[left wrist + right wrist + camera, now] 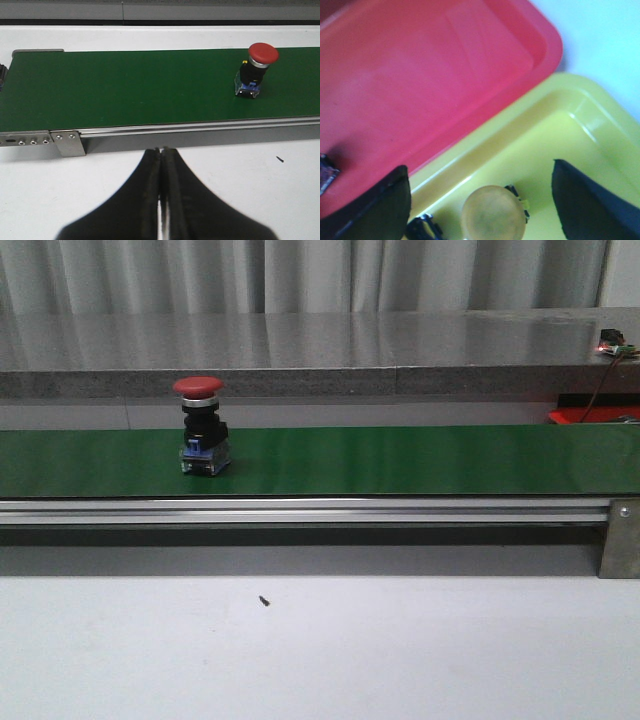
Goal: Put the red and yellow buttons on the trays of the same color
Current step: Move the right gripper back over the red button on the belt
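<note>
A red button [201, 424] with a black and blue base stands upright on the green belt [400, 460], left of centre; the left wrist view also has this red button [256, 69]. My left gripper [162, 150] is shut and empty over the white table, short of the belt. My right gripper [482, 172] is open above the yellow tray [580, 125]. A yellow button [492, 212] stands in that tray between the fingers, untouched by them. The red tray [420, 75] lies right beside the yellow one. Neither gripper shows in the front view.
A metal rail [300, 510] runs along the belt's near side, with a bracket [620, 538] at its right end. A small dark speck [264, 601] lies on the white table. A dark part [422, 227] lies next to the yellow button; another dark piece [326, 172] sits in the red tray.
</note>
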Available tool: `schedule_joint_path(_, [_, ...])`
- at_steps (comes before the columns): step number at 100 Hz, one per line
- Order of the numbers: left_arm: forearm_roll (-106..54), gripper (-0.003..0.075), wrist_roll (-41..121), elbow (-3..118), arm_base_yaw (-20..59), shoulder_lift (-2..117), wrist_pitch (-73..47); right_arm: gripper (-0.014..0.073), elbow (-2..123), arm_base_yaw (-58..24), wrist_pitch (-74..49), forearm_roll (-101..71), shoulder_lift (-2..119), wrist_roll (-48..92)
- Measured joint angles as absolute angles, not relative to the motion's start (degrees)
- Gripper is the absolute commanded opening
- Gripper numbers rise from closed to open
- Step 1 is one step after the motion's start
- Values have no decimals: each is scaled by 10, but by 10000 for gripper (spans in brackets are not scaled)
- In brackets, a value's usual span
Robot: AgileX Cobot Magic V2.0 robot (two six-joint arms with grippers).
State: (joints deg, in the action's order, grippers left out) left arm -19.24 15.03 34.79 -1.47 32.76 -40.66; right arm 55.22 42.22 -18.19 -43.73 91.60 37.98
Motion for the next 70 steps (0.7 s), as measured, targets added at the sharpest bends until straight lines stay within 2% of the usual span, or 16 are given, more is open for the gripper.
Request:
schedule_joint_path(21, [-192, -20, 150, 348, -15, 328, -407, 581, 552, 359, -195, -437, 858, 403])
schedule_joint_path(70, [-192, -20, 150, 348, -15, 328, -406, 581, 575, 41, -305, -432, 819, 502])
